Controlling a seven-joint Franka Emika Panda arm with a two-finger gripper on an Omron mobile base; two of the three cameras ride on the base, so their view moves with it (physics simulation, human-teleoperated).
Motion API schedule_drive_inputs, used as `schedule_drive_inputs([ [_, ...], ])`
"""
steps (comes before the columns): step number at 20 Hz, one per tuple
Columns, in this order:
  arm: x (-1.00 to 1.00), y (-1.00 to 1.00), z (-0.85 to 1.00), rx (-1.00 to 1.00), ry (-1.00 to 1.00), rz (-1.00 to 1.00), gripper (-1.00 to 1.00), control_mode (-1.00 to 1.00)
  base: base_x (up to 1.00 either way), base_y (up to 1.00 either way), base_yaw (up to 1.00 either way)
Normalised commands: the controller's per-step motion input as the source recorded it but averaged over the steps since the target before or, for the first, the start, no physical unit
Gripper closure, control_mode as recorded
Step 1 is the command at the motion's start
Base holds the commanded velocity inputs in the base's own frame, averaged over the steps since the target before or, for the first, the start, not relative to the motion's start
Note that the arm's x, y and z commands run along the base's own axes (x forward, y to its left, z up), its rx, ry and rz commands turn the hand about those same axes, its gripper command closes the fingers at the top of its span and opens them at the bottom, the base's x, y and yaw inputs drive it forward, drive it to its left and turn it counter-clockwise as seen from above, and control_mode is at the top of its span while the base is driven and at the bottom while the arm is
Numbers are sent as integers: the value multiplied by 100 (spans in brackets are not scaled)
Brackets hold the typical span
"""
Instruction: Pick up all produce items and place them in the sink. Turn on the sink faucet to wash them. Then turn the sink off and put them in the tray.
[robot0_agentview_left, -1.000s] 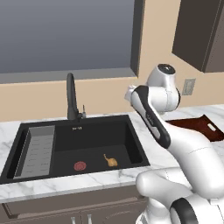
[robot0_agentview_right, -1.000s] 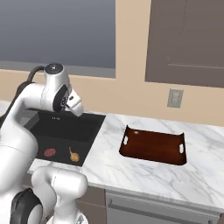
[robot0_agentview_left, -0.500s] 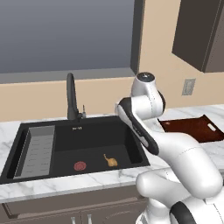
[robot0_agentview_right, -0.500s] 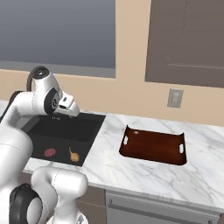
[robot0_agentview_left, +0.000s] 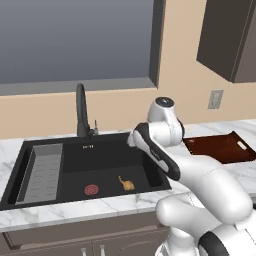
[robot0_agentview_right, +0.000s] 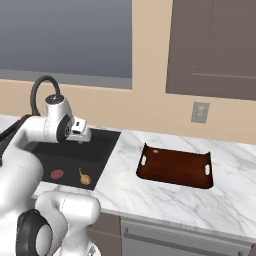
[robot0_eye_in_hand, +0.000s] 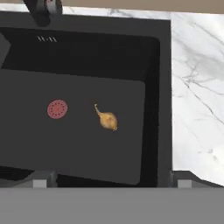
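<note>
One onion (robot0_eye_in_hand: 107, 119) lay on the sink (robot0_agentview_left: 30, 150) floor, just right of the single red drain (robot0_eye_in_hand: 57, 109), stalk pointing up-left in the hand view. One faucet (robot0_agentview_left: 80, 109) stood behind the basin. One brown tray (robot0_agentview_right: 176, 167) sat on the marble counter (robot0_agentview_right: 165, 202), well apart. Gripper (robot0_agentview_right: 80, 135) hung above the basin, touching nothing; couldn't tell if its jaws were apart.

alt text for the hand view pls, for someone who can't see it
Looking down into the black sink: a small golden-brown onion-like bulb with a thin stalk lies on the basin floor, beside and apart from the round red drain. The faucet base sits at the top edge, and white marble counter runs along the right.
</note>
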Motion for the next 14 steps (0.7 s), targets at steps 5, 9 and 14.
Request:
schedule_drive_inputs([
  [5, 17, 31, -50, -6, 6, 15, -100, -100, 0, 0, 0],
  [9, 27, 26, -49, -8, 9, 11, -100, -100, 0, 0, 0],
  [14, 31, 15, -49, -12, 6, 2, -100, -100, 0, 0, 0],
])
